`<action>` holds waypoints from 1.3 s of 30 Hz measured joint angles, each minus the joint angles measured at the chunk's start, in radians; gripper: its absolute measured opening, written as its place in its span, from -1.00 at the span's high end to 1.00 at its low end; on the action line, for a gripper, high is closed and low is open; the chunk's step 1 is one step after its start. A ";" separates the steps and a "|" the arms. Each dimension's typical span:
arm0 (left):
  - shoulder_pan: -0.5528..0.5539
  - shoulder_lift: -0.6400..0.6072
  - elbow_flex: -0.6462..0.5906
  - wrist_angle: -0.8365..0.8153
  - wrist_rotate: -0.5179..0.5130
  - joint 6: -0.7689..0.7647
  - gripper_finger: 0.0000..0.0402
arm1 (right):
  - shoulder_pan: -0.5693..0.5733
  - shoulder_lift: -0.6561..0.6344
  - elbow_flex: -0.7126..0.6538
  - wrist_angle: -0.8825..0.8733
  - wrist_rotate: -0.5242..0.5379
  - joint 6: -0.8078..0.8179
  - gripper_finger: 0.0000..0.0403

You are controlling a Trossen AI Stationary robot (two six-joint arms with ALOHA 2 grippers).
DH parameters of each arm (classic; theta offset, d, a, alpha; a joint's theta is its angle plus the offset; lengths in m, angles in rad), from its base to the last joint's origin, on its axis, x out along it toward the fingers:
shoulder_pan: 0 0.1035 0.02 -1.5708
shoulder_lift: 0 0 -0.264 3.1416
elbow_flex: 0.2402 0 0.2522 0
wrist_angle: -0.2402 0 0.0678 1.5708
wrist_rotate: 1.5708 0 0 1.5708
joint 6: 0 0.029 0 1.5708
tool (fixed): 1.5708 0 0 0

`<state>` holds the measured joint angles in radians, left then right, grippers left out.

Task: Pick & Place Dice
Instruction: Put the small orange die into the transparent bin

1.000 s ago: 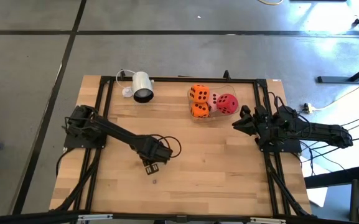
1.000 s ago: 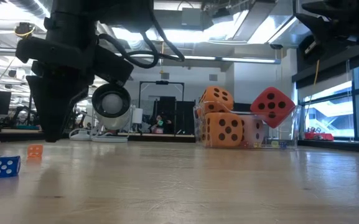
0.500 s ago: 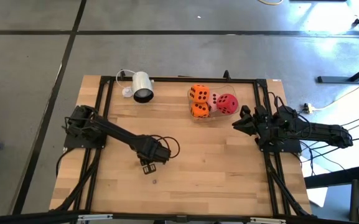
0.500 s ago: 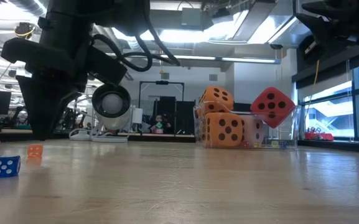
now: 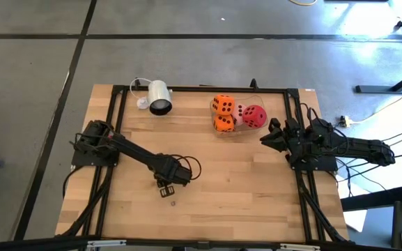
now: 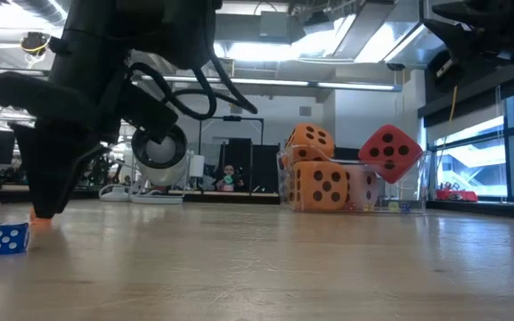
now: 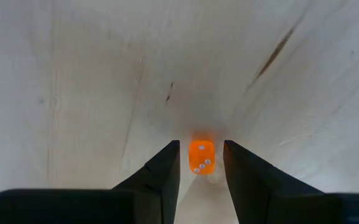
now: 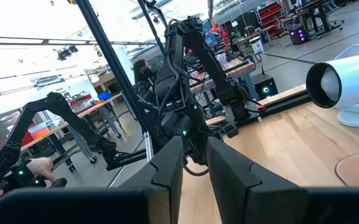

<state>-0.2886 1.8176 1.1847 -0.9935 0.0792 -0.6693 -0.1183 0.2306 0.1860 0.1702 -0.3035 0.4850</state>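
clear box point(image 5: 237, 130) far right-centre: two orange dice point(image 5: 223, 104), red die point(image 5: 254, 116), pale pink die point(image 5: 240, 111) inside | left hand point(image 7: 201, 163) spread astride small orange die point(image 7: 201, 155) on tabletop point(image 5: 242, 188) | right hand point(image 5: 267, 137) narrowly parted, empty, near box

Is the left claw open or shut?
Open. The left gripper's fingers stand apart on either side of a tiny orange die, not squeezing it.

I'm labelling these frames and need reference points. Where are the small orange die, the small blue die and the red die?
small orange die point(image 7: 201, 155): left wrist view, its pipped face.
small blue die point(image 6: 8, 238): low view, its front face.
red die point(image 5: 254, 116): high view, its top face.
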 joint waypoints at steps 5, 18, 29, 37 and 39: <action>-0.001 0.000 0.000 0.002 0.001 -0.004 0.44 | 0.000 0.000 0.000 0.000 0.000 0.000 0.63; -0.018 0.015 0.000 -0.009 0.012 -0.014 0.47 | 0.000 0.000 0.000 0.000 0.000 0.000 0.63; -0.018 0.025 0.001 -0.004 0.027 -0.007 0.71 | 0.000 0.000 0.000 0.000 0.000 0.000 0.63; -0.012 0.004 -0.001 0.041 -0.038 -0.012 0.93 | 0.000 0.000 0.000 0.000 0.000 0.000 0.63; -0.008 -0.021 -0.001 0.083 -0.112 -0.015 0.90 | 0.000 0.000 0.000 0.000 0.000 0.000 0.63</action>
<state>-0.2963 1.7966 1.1835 -0.9101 -0.0327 -0.6843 -0.1182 0.2306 0.1864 0.1703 -0.3038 0.4854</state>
